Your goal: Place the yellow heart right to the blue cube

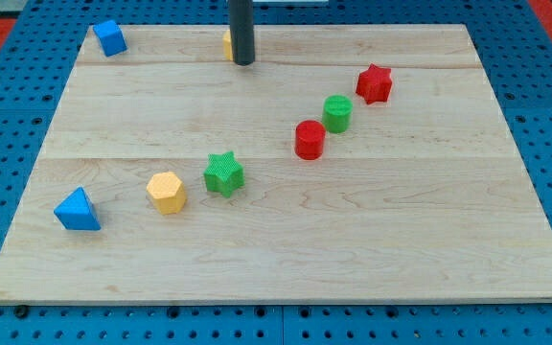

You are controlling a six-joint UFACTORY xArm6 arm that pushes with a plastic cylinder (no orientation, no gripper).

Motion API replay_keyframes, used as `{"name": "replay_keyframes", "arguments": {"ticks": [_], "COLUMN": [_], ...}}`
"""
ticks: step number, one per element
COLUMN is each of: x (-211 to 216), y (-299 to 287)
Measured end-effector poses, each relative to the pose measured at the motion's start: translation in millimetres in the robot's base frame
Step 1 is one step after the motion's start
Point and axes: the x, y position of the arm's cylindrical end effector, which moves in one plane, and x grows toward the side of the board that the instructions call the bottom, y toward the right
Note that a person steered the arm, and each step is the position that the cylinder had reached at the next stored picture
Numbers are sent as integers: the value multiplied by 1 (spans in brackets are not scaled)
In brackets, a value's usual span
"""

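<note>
The blue cube (110, 37) sits near the board's top left corner. A yellow block (227, 44), mostly hidden behind my rod, lies at the view's top centre; only its left edge shows, so its shape cannot be made out. My tip (243, 62) rests on the board directly right of that yellow block, touching or nearly touching it. The yellow block is well to the right of the blue cube.
A blue triangular block (77, 211), a yellow hexagon (167, 192) and a green star (223, 173) lie in a row at lower left. A red cylinder (310, 139), a green cylinder (337, 113) and a red star (374, 83) run diagonally at right.
</note>
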Motion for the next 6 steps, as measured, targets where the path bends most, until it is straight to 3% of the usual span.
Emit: {"name": "replay_keyframes", "arguments": {"ticks": [3, 4, 6], "x": [-5, -20, -33], "y": [67, 41, -70]}}
